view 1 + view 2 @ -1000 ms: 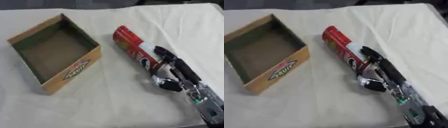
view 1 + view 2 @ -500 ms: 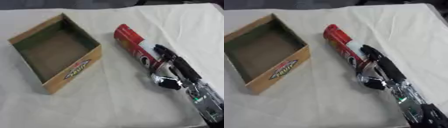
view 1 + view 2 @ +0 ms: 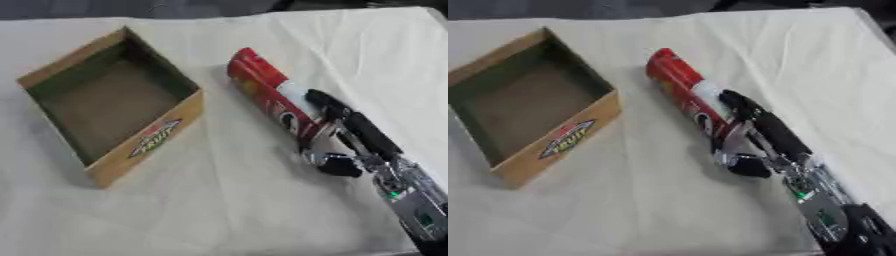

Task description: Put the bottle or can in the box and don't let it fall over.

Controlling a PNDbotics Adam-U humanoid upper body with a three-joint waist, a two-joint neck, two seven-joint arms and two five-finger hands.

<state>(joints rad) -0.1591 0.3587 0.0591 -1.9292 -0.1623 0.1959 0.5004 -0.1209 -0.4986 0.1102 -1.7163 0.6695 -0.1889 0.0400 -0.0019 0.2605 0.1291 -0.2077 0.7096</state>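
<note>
While lying flat on the white cloth [image 3: 219,200], red can [image 3: 267,97] runs from far-left to near-right, right of cardboard box [image 3: 114,117]. Near end gripped by right hand [image 3: 337,135], fingers curled around. Box upright, holding nothing.

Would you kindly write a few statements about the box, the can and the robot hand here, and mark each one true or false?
1. The red can lies on its side on the white cloth. True.
2. The can is already inside the cardboard box. False: it lies on the cloth to the right of the box, apart from it.
3. The right robot hand is at the can's near end, fingers curled round it. True.
4. The box is closed with a lid. False: it is open on top, and nothing shows inside it.
5. The left robot hand holds the box steady. False: no left hand shows in either view.
</note>
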